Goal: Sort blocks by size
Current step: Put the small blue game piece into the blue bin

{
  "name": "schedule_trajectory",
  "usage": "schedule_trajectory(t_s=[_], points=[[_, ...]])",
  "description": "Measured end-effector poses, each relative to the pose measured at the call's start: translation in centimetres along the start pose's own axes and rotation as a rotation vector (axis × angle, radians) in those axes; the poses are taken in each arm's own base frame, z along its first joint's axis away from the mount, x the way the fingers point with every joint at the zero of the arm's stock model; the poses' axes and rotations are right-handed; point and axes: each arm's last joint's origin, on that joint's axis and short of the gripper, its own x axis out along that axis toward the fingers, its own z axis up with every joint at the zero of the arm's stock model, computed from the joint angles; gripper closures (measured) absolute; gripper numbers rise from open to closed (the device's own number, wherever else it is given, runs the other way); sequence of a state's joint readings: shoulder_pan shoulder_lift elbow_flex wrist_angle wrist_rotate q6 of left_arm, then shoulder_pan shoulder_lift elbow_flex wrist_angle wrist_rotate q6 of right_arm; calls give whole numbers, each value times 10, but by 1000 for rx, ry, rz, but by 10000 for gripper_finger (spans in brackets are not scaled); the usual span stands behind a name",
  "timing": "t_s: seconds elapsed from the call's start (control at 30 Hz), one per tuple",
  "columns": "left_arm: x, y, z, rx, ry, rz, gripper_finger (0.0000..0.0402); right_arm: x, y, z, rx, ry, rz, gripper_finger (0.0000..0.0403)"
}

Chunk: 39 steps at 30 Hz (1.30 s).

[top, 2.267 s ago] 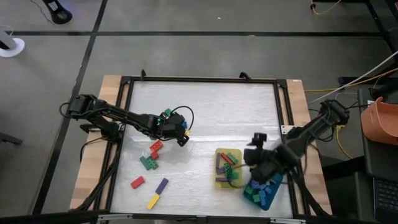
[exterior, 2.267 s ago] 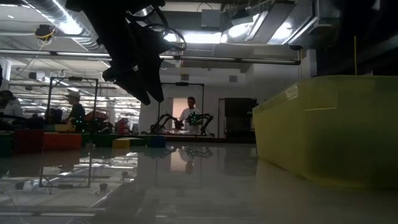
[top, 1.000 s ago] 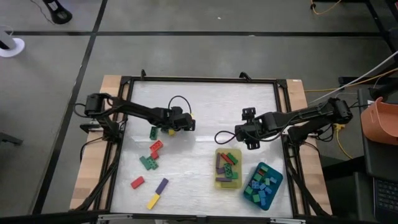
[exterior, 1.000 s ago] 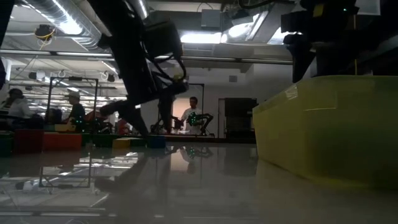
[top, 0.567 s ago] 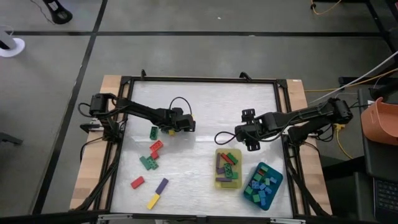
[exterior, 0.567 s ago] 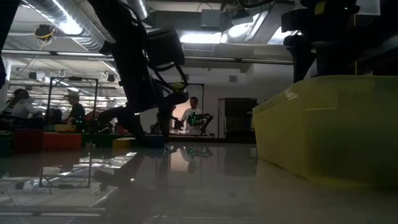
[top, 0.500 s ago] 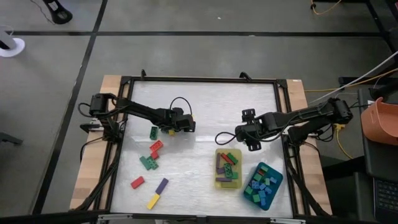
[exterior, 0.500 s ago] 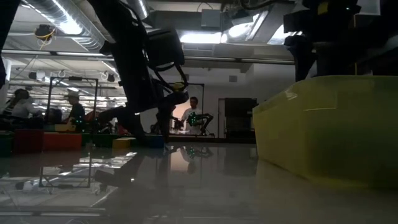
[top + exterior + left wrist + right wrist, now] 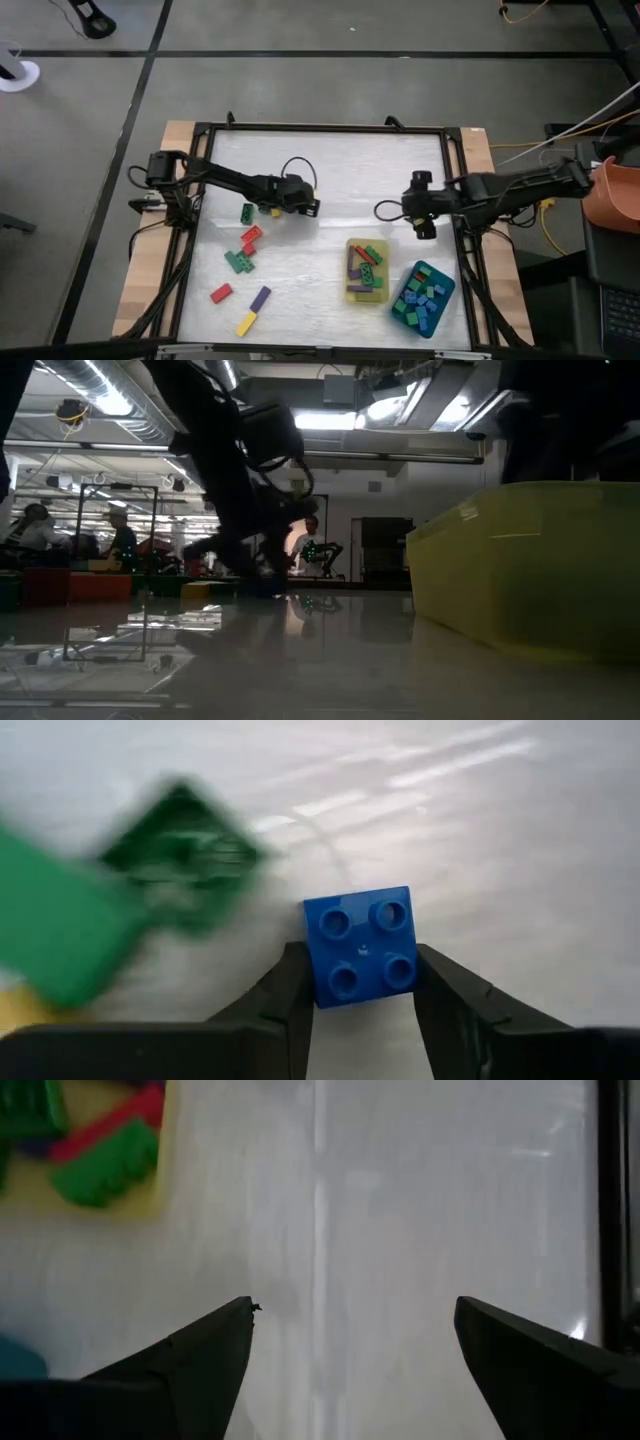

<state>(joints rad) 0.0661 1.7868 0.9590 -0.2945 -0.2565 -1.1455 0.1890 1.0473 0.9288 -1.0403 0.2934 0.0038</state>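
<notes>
Most blocks already sit in the yellow tray [image 9: 350,292] and teal tray [image 9: 445,291]; several lie loose left of it. My left gripper [image 9: 362,988] pinches a blue cube [image 9: 364,946]; right gripper [image 9: 352,1338] empty, agape.

Left arm extended low across the worktop, its gripper [image 9: 362,982] closed with both dark fingers [image 9: 292,988] pressed against the sides of a small blue square plastic brick [image 9: 364,946]. Right arm reaching inward from the right edge, its gripper [image 9: 350,1325] spread wide and holding nothing.
</notes>
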Motion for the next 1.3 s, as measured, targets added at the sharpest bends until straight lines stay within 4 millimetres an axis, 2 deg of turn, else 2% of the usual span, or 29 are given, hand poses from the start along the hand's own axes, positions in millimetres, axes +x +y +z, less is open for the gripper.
schedule_trajectory(t_s=[0.07,0.2,0.3,0.4,0.5,0.63,0.77,0.87,1.1,1.3], points=[[-2,-10,0,8,13,-116,280,1,0,-7,60,-60,1,59],[-17,-43,4,51,-23,-476,275,7,2,-16,183,-154,12,59],[-32,-66,1,96,-111,-725,272,13,4,-19,219,-174,15,59],[-44,-85,-9,142,-222,-893,275,15,4,-20,219,-173,11,59],[-44,-109,-28,228,-285,-925,275,15,4,-19,196,-187,-18,59],[-37,-154,-52,416,-344,-977,269,13,2,-16,172,-224,-72,59],[-32,-196,-70,625,-382,-1050,268,12,1,-15,177,-243,-86,59],[-27,-219,-82,740,-387,-1069,267,12,1,-15,177,-243,-86,59],[-15,-253,-107,905,-433,-1067,266,12,0,-15,179,-243,-104,59],[-5,-264,-128,1042,-509,-1075,265,12,0,-15,214,-245,-97,59]])
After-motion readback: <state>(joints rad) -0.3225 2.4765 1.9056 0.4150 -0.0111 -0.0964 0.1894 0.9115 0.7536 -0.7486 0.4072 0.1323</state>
